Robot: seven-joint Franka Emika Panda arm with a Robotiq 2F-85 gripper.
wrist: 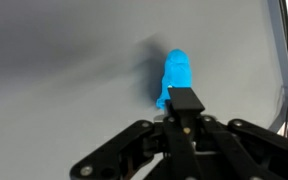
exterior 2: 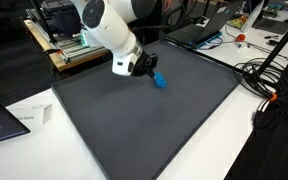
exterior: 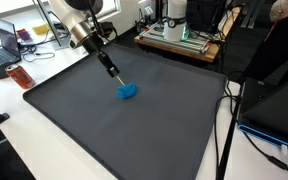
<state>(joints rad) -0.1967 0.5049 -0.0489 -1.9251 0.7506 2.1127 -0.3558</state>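
On the dark mat point(exterior: 84, 130) | claw point(wrist: 184, 99) together, gripping a thin stick that reaches down to blue object point(wrist: 177, 72).

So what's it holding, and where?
The shut tool grips a thin stick that reaches down to the blue thing.

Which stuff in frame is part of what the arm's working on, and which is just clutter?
In hand:
- small bright blue object, below the shut jaws, which grip a thin stick that reaches down to it
- dark grey mat that it lies on

Lying about:
- orange-red container
- open laptop
- black cables
- white paper sheet
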